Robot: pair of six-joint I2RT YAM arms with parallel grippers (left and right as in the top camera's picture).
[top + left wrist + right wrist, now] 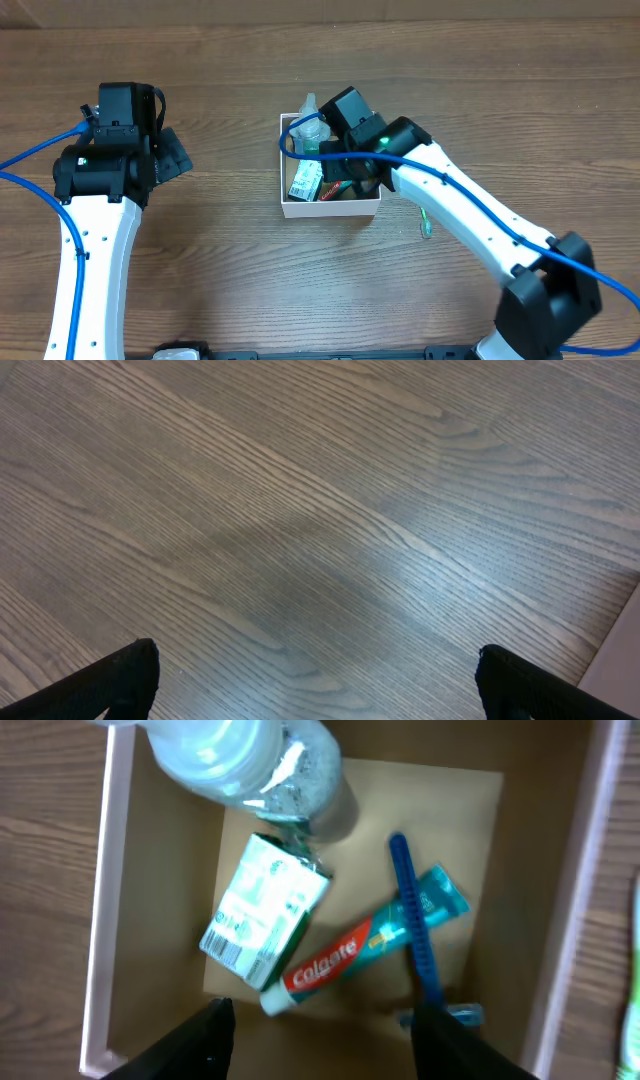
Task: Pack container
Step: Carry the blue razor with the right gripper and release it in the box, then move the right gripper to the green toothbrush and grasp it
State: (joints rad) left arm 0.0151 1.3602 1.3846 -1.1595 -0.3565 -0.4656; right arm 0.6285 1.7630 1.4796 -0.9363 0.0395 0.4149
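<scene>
The container (330, 209) is a white-walled square box with a brown inside (160, 870), at the table's middle. In it lie a white-and-green packet (265, 910), a Colgate toothpaste tube (350, 955), a blue razor (415, 935) and a clear bottle (250, 760) leaning at its far side. My right gripper (320, 1040) is open and empty, hovering just over the box's inside. My left gripper (315, 680) is open and empty over bare wood at the far left (165, 150).
A green toothbrush (424, 222) lies on the table just right of the box, partly under my right arm. The table is brown wood grain.
</scene>
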